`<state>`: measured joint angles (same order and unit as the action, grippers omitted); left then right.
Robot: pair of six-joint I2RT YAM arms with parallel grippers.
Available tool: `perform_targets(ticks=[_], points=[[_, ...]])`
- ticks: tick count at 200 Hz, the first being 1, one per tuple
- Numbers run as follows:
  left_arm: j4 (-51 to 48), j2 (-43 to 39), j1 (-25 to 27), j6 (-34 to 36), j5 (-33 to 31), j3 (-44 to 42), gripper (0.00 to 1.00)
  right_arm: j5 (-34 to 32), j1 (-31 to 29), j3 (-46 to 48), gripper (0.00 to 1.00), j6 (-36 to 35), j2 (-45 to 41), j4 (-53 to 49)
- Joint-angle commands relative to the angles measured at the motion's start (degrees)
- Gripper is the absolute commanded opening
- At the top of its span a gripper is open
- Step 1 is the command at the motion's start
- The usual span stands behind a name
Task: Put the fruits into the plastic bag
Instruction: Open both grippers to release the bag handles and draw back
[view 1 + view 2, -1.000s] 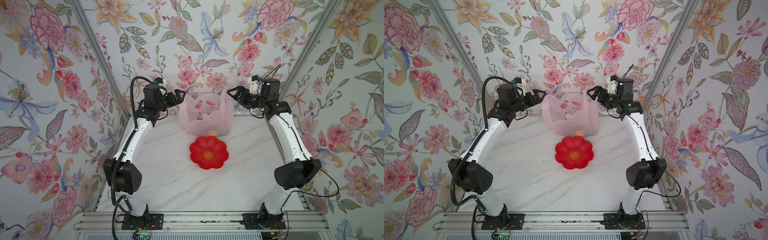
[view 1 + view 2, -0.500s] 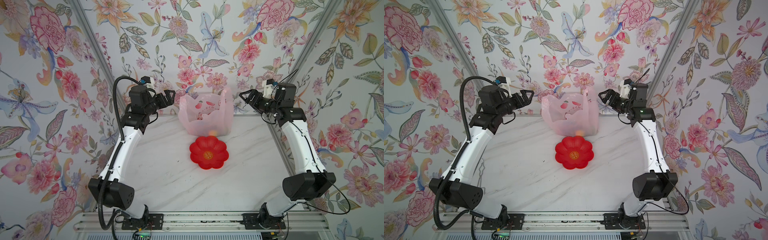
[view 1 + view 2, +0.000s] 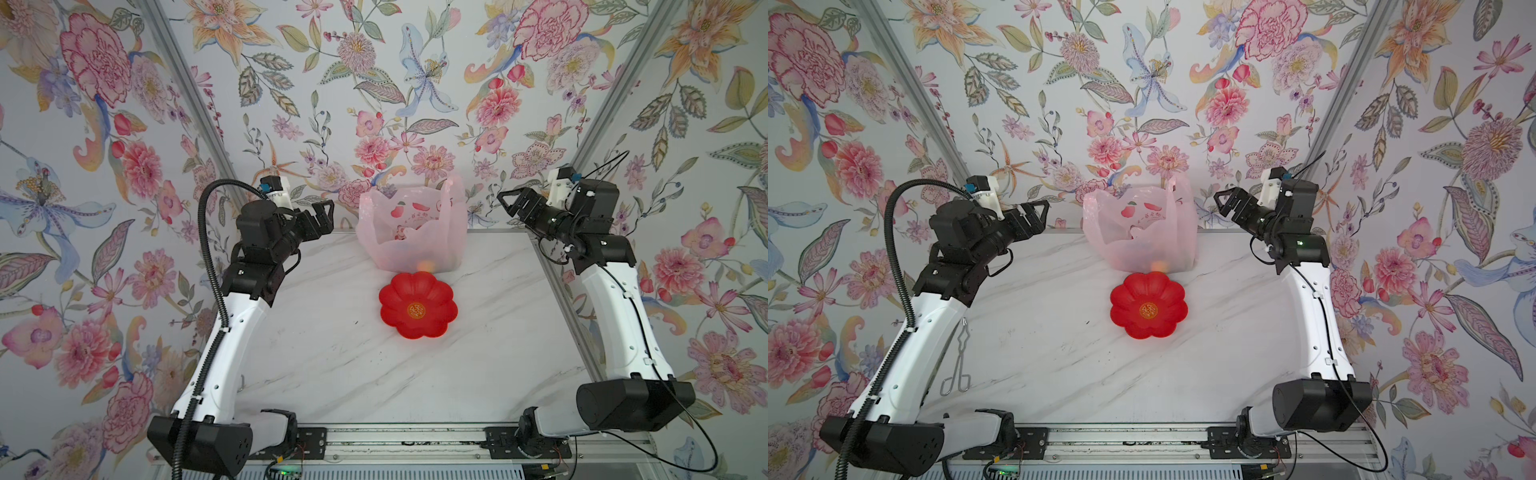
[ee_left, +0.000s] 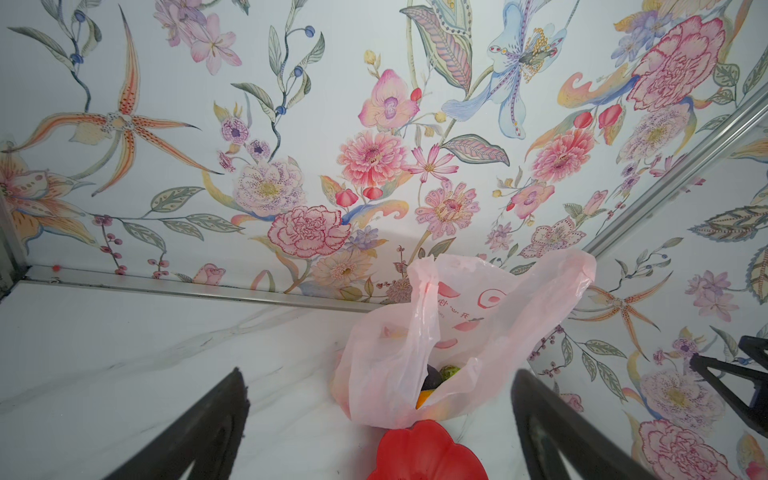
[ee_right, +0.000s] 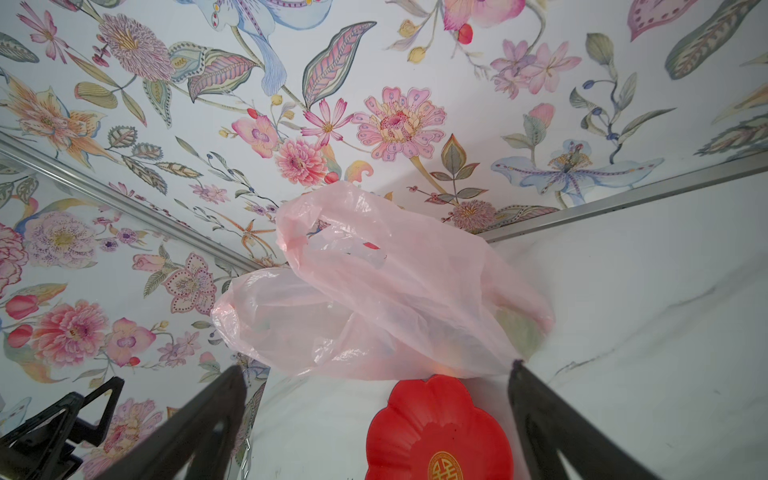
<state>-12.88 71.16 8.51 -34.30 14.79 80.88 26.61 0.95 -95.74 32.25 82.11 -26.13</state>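
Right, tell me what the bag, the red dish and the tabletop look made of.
Plastic bag: thin pink plastic film, crinkled and translucent. Red dish: probably moulded plastic, glossy, with highlights on its petals. Tabletop: white with grey veins, marble-like; stone or printed laminate cannot be told.

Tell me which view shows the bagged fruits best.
Left wrist: it looks into the plastic bag at the fruits. Both top views show only an orange blur through the plastic; right wrist, faint tints.
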Motion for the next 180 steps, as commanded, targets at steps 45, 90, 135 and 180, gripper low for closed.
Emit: perform_targets(ticks=[45,90,135,180], points=[[13.65,-13.75,-0.59,6.03,-8.32,-17.52,0.99,-10.07,-0.22,21.97,0.99,-5.63,-14.78,23.09],[28.74,-24.28,-0.57,5.27,-14.93,-34.74,0.99,-18.89,-3.44,40.79,0.99,-10.37,-23.7,46.95],[41.68,-31.85,-0.69,3.29,-20.11,-47.96,0.99,-22.1,-6.24,51.11,0.99,-13.35,-24.46,61.54],[36.78,-35.56,-0.62,3.95,-23.03,-50.85,0.99,-22.96,-7.66,57.32,0.99,-18.37,-23.99,67.2]])
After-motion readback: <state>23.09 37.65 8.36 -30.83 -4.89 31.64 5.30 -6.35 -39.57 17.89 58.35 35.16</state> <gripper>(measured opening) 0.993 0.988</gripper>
